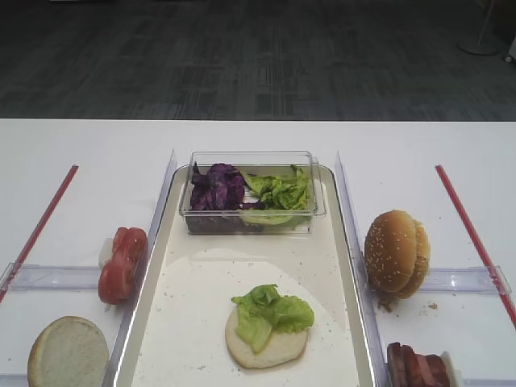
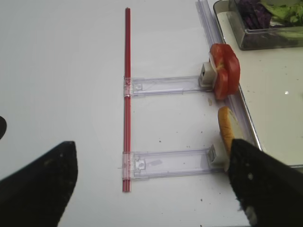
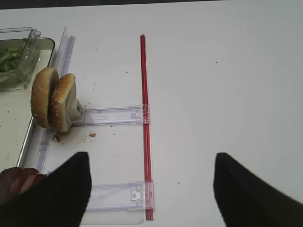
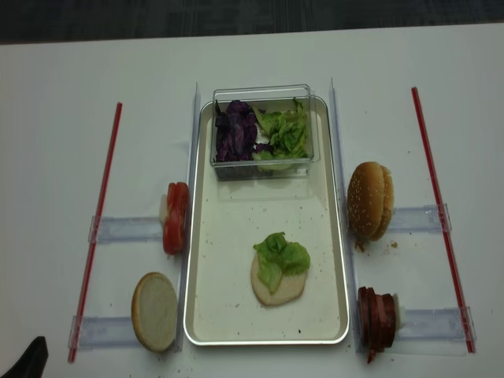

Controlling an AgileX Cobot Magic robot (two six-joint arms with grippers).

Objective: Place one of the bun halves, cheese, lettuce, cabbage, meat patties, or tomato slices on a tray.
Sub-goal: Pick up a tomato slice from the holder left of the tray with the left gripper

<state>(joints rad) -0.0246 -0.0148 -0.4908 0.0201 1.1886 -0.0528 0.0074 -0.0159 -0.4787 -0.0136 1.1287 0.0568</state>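
- High view: on the tray [image 1: 339,242], lettuce [image 1: 270,310] is sitting on a bun half [image 1: 270,347]; tomato slices [image 1: 122,262] are waiting left
- Right wrist view: right gripper [image 3: 149,189] is hanging wide open, empty
- Left wrist view: left gripper [image 2: 151,182] is gaping, empty; squeeze a tomato gently

On the tray [image 4: 205,315], a bun half [image 4: 277,283] with lettuce [image 4: 282,253] on it lay near the front edge; the tub [image 4: 264,130] sat at the back edge. Tomato slices [image 4: 175,218] stood just off the tray's left edge, meat patties [image 4: 376,315] apparently by its front right corner.

No legible text — anywhere.
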